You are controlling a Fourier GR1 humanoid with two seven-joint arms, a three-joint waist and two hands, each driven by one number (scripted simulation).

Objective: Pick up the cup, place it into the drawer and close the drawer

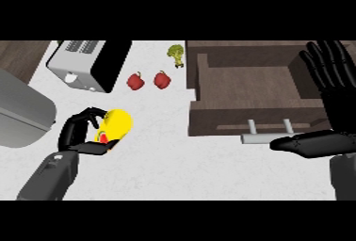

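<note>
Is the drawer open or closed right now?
Open. The drawer is pulled out from the counter, so its brown inside shows from above, with its handle at the front. Nothing shows inside it.

The counter (208, 174) is white and looks like speckled stone, smooth and not shiny. The drawer (250, 89) at the upper right looks like dark brown wood, matt, with a silver metal handle (268, 136). The toaster (87, 61) at the upper left has a shiny black side and a pale metal top. The cup (117, 123) is bright yellow, smooth and glossy like plastic. Both hands, the left hand (83, 132) and the right hand (327, 94), are black and a bit shiny. The two red peppers (147, 80) look smooth.
</note>
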